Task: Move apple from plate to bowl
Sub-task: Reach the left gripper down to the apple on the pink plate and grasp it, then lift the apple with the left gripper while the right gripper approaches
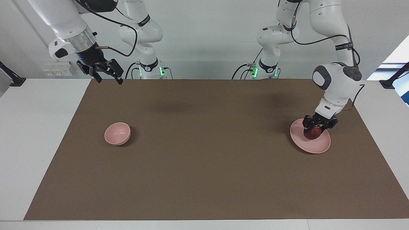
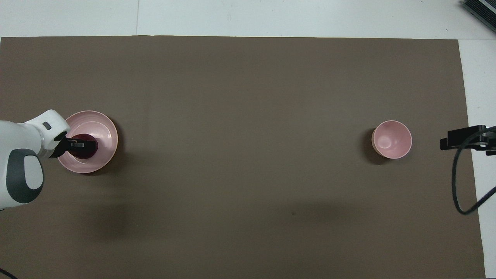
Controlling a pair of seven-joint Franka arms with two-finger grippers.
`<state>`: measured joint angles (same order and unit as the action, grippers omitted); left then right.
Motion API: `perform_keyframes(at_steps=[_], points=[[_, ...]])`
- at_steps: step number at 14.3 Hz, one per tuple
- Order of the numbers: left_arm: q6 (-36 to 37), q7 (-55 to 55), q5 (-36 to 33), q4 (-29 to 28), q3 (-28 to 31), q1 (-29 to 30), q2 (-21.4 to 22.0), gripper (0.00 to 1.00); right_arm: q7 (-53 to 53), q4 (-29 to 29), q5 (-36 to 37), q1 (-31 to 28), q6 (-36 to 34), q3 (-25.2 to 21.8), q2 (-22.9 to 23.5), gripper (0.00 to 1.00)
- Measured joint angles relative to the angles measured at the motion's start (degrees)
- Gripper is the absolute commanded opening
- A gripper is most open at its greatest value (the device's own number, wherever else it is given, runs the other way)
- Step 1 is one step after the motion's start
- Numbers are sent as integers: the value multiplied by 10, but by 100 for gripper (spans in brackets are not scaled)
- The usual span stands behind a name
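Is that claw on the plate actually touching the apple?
Touching. In the facing view the left gripper is down on the apple, a finger on each side with no gap, over the plate.

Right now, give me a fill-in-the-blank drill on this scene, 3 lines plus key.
1. The apple sits on the ____.
2. The left pincer is down at the ____.
3. The bowl lies toward the ____ arm's end of the mat, with nothing in it.
4. The right pincer is moving, raised, holding ____.

Missing: plate; apple; right; nothing

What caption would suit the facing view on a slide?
Left pincer down around the apple on the plate; right pincer moving, raised; the bowl stands empty.
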<state>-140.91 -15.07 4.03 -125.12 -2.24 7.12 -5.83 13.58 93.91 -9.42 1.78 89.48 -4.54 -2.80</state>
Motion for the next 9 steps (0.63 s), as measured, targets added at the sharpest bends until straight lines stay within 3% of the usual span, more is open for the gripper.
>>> perform_keyframes(at_steps=[4, 9], points=[[56, 26, 14, 38, -60, -2, 32, 0, 121, 0, -61, 20, 7, 0, 21, 100], [78, 100, 168, 70, -184, -8, 44, 0, 270, 1, -196, 34, 8, 1, 43, 100]])
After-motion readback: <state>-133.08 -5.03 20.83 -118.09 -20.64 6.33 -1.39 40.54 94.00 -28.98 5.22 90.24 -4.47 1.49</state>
